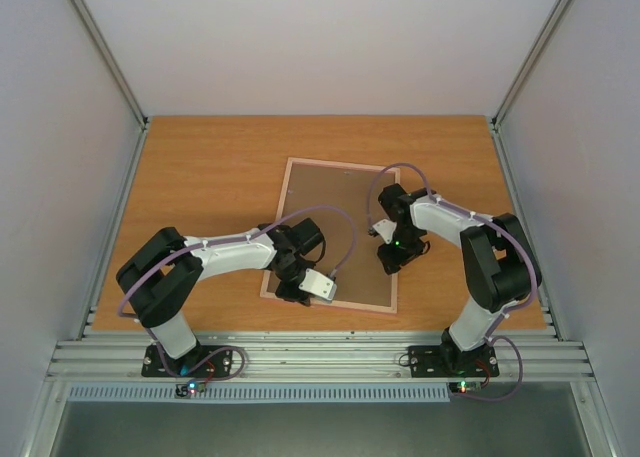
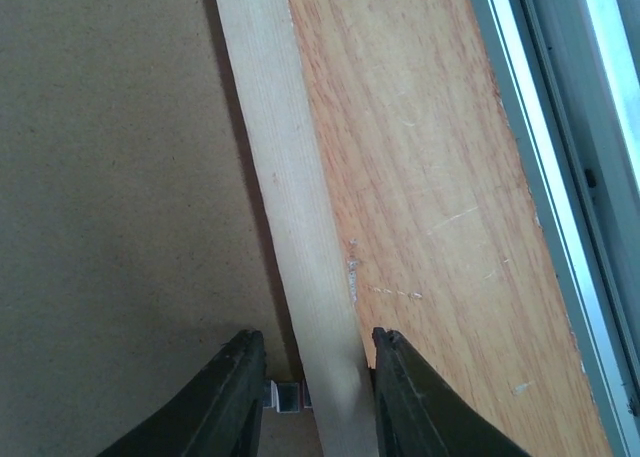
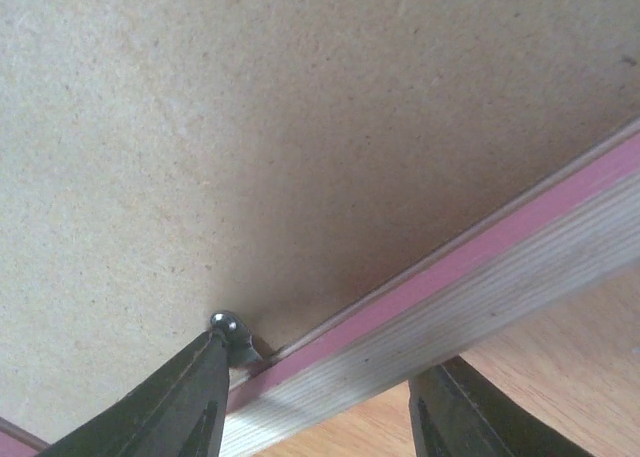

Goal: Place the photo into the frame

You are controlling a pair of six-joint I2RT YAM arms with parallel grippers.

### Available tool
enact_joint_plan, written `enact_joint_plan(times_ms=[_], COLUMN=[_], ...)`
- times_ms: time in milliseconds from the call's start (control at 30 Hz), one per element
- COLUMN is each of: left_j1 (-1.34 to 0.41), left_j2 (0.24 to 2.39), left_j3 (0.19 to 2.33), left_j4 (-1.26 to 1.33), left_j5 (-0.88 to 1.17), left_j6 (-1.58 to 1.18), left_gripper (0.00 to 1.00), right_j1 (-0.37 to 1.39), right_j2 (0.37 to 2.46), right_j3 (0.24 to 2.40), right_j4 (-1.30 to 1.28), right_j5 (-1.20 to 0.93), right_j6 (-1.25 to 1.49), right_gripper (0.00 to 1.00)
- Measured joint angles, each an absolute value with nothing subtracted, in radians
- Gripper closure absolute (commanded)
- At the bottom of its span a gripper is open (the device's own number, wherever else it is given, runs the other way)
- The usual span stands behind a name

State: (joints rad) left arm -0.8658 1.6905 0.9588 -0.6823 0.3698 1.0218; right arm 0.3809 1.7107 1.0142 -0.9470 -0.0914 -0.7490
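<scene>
Claw of left arm [image 2: 312, 342] nearest, slightly spread astride pale wooden near rail of large rectangular pink-rimmed picture frame [image 1: 330, 164], with small metal tab [image 2: 285, 397] between one finger and rail. Further in, right claw [image 3: 335, 352] spread wider across right rail, not pinching. Frame lying back-up mid orange wooden desk [image 1: 200, 177], plain brown backing board [image 1: 335, 202] uppermost.

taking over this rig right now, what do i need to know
Left gripper: open, astride the frame's near rail, close to a metal tab.
Right gripper: open, astride the right rail, one finger at another tab.
Frame lies face down on the table, brown backing board in it.
Photo: not visible; possibly under the board.
Left: confirm the photo is in, probably secure the tabs.
</scene>
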Motion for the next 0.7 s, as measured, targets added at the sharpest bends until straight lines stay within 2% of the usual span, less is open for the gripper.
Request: enact_joint_plan(times_ms=[133, 233, 433, 700], left_j1=[-0.866, -0.866, -0.866, -0.836], left_j2=[1.689, 1.688, 1.685, 1.645], left_j3=[0.957, 0.954, 0.953, 0.971], left_j4=[-0.682, -0.682, -0.677, -0.674], left_j5=[0.371, 0.373, 0.369, 0.354], left_j6=[1.022, 1.024, 1.023, 0.936], left_gripper=[0.71, 0.71, 0.63, 0.54], right_j1=[0.381, 0.381, 0.381, 0.317], right_j2=[1.705, 1.702, 1.701, 1.701], right_j3=[1.009, 1.007, 1.012, 1.154], right_j4=[-0.951, -0.95, -0.956, -1.002], right_j5=[-0.087, -0.085, -0.084, -0.16], right_j6=[-0.77, -0.768, -0.786, -0.775], right_gripper=[0.56, 0.55, 0.38, 0.27])
